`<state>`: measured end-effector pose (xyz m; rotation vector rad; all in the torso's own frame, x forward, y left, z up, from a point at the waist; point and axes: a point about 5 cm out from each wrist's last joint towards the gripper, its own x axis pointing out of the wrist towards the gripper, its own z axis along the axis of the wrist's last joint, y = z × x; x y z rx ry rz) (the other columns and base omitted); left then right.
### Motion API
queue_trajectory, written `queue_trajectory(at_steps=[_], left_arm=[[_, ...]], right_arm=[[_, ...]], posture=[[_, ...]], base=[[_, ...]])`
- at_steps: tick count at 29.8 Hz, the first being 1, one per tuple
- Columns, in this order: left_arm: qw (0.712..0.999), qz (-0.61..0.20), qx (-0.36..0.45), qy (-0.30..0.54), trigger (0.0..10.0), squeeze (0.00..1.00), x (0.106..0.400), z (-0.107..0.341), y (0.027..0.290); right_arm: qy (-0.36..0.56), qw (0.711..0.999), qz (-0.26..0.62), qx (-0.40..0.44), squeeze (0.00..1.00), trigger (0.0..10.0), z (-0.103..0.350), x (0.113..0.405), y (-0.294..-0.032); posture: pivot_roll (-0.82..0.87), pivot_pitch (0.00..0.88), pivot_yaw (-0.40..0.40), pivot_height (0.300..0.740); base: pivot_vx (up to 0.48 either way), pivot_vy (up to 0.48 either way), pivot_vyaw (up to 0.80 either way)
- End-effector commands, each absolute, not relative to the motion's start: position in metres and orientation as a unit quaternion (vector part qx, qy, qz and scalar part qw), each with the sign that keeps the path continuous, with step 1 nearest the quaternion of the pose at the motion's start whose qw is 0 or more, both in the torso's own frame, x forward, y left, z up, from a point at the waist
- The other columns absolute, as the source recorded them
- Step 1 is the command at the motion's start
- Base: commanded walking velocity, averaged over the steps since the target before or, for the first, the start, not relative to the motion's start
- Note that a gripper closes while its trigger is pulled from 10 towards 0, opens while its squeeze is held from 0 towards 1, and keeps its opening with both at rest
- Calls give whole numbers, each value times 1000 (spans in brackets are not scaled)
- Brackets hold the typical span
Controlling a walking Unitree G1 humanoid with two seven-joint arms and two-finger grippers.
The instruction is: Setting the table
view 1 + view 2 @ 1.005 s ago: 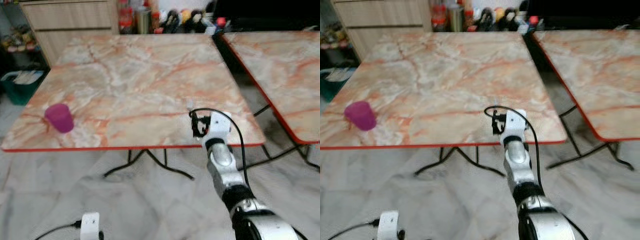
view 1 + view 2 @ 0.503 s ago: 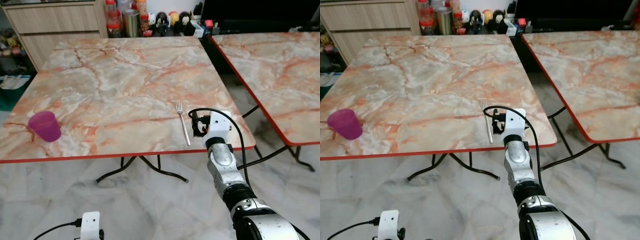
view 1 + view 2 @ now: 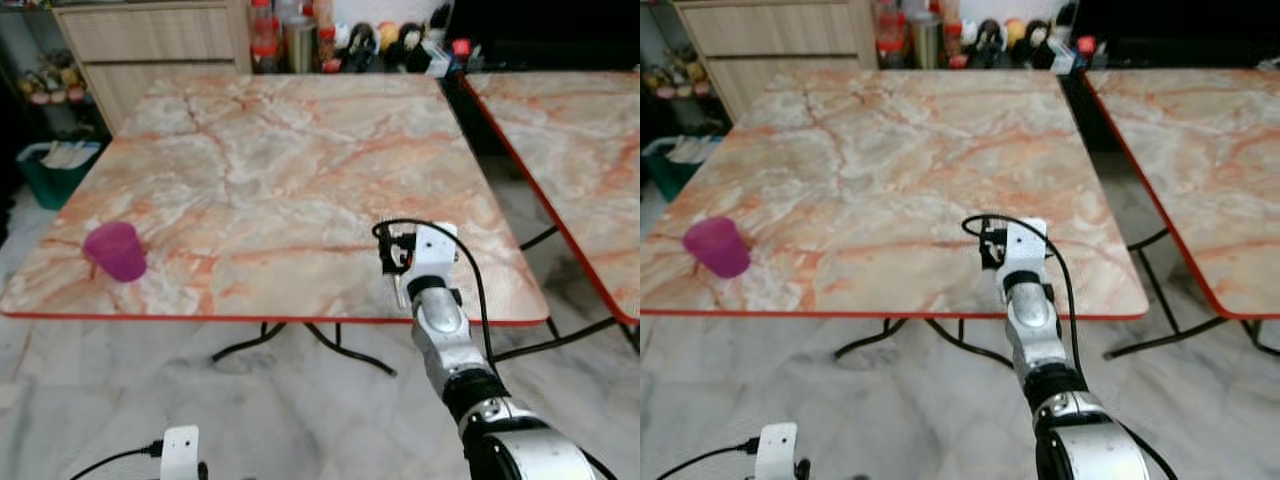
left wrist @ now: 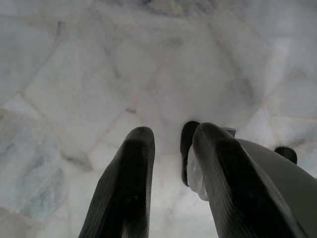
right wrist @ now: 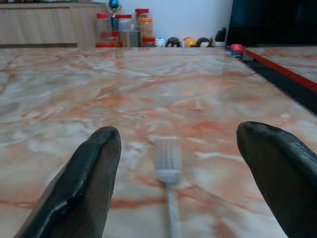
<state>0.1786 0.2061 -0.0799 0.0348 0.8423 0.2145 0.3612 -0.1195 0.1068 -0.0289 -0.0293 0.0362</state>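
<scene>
Plainly the fork (image 5: 169, 188) is the thing to mind: it lies flat on the tabletop (image 3: 280, 170) near the front edge, tines pointing away toward the far side, and the right claw (image 5: 193, 173) hangs over it with its two fingers spread wide, one on each side of the fork and touching nothing. It looks light, thin and stiff, probably slick metal lying flush with a hard glossy marble-patterned top, so it should be awkward to lift; a pinch across the narrow handle, just behind the tines, seems the best hold. A purple cup (image 3: 116, 251) stands well apart from the fork, by the same front edge. Beyond the fork, past the far edge, are jars and a wooden cabinet. The left claw (image 4: 168, 183) hangs idle over the pale floor, its fingers slightly parted and empty.
</scene>
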Motion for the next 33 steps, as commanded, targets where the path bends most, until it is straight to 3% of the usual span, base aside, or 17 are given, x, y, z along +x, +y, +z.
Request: queue_trajectory(at_steps=[1, 20, 33], left_arm=[[902, 113, 17, 417, 10000, 0, 173, -82, 211], [901, 114, 16, 418, 10000, 0, 171, -83, 210], [900, 112, 15, 422, 10000, 0, 170, -83, 211]], right_arm=[[-18, 999, 25, -12, 0, 10000, 111, 363, -114], [-10, 1000, 24, -9, 0, 10000, 109, 363, -114], [50, 998, 12, -26, 0, 10000, 89, 355, -110]], posture=[[101, 111, -27, 715], [103, 115, -29, 715], [102, 121, -30, 715]], base=[[259, 0, 0], [263, 0, 0], [0, 0, 0]])
